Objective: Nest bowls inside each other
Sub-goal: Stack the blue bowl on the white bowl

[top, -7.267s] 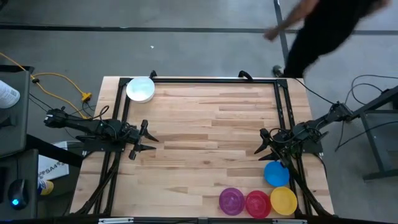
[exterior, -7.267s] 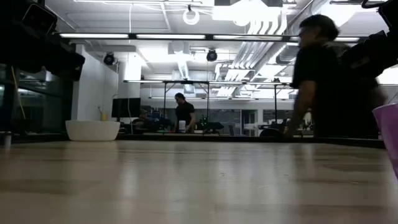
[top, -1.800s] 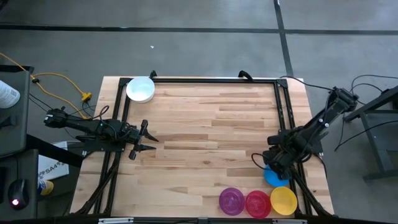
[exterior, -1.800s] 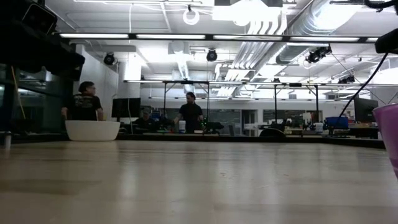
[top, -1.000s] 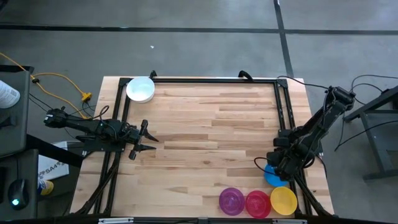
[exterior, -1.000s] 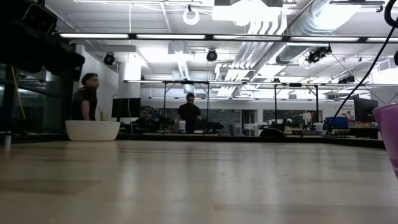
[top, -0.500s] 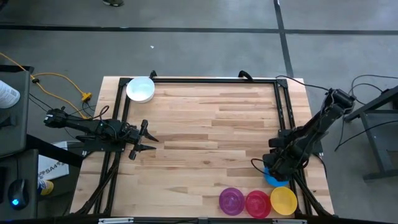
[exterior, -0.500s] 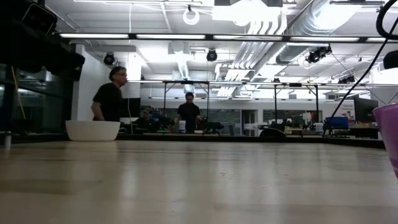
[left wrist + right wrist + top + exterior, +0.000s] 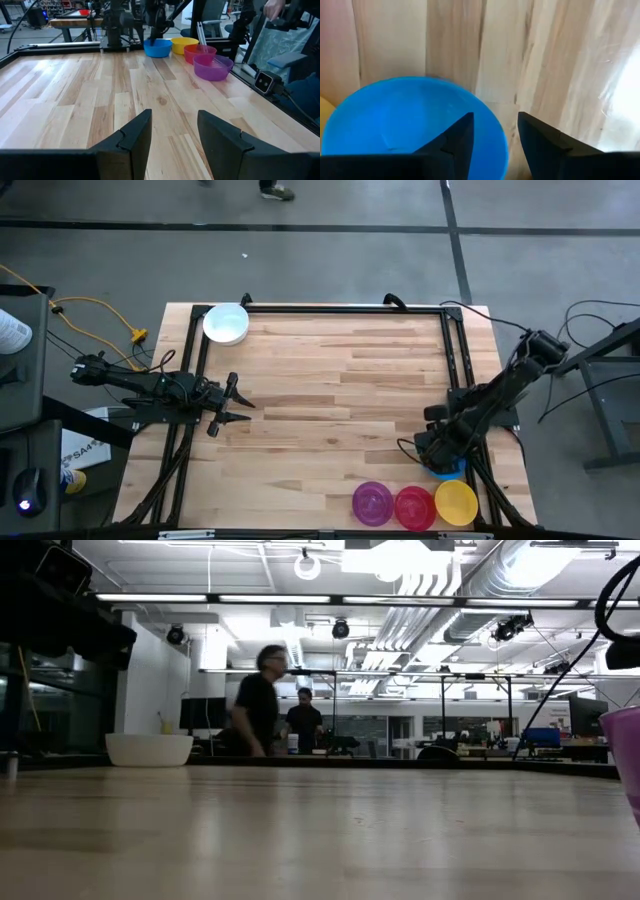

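Status: nothing nested yet, all five bowls sit apart on the table (image 9: pixel 330 380).

- Blue bowl (image 9: pixel 410 120) is our landmark. In the high view it is mostly hidden under the right gripper (image 9: pixel 428 450).
- Yellow bowl (image 9: pixel 456 501) sits just beside blue, toward the table's near edge. Red bowl (image 9: pixel 414 507) touches or nearly touches yellow, and purple bowl (image 9: pixel 372 503) is next to red, so three in a row, none inside another.
- White bowl (image 9: pixel 226 323) is well apart from blue, at the opposite far corner of the table.

Grippers:
- The right one is right over blue, jaws part open. Its wrist view shows one finger over the bowl's inside and the other outside the rim, so we read it as lined up to pinch the wall. Nothing is held yet, and we can't tell whether it touches the rim.
- Left gripper (image 9: pixel 232 404) is parked far from blue, on white's side of the table, jaws part open and empty, pointing across toward the coloured bowls.

Our read: we're at the first pick, zero of four nestings done. Left to do: grab blue, drop it into a neighbour, stack the rest, and fetch white from the far corner.

A person (image 9: pixel 258 700) is walking past in the room behind, clear of the table.
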Controlling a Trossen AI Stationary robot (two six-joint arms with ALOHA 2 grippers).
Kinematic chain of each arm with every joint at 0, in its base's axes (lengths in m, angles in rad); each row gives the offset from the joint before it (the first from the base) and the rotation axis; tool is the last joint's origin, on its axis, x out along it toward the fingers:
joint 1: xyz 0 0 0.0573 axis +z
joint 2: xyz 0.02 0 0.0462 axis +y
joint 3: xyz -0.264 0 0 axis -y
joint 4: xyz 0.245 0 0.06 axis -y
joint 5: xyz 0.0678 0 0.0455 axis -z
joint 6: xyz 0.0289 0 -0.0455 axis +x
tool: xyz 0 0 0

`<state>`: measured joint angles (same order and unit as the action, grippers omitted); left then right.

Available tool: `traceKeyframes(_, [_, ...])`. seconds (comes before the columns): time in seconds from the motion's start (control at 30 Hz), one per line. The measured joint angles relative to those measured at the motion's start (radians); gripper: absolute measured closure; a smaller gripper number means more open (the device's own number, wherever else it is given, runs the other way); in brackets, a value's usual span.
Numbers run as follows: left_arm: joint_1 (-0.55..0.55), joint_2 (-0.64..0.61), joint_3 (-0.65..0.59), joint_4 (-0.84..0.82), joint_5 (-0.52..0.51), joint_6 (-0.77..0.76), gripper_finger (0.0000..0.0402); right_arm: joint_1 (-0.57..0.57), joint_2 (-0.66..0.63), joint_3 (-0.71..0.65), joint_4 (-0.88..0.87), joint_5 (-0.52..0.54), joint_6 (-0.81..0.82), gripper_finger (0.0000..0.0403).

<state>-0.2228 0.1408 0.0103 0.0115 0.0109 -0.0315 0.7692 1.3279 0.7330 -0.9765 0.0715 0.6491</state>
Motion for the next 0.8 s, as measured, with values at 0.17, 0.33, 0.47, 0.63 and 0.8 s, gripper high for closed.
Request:
traceKeyframes(0.17, [0.000, 0.000, 0.000, 0.000, 0.000, 0.000, 0.0242, 0.000, 0.025, 0.000, 0.018, -0.003, 0.000, 0.0256])
traceKeyframes(0.33, [0.000, 0.000, 0.000, 0.000, 0.000, 0.000, 0.0242, 0.000, 0.031, 0.000, 0.024, -0.003, 0.000, 0.0256])
traceKeyframes(0.47, [0.000, 0.000, 0.000, 0.000, 0.000, 0.000, 0.0242, 0.000, 0.031, 0.000, 0.024, -0.004, 0.000, 0.0256])
traceKeyframes(0.63, [0.000, 0.000, 0.000, 0.000, 0.000, 0.000, 0.0242, 0.000, 0.031, 0.000, 0.023, -0.003, 0.000, 0.0256])
traceKeyframes(0.8, [0.000, 0.000, 0.000, 0.000, 0.000, 0.000, 0.0242, 0.000, 0.031, 0.000, 0.015, -0.003, 0.001, 0.0256])
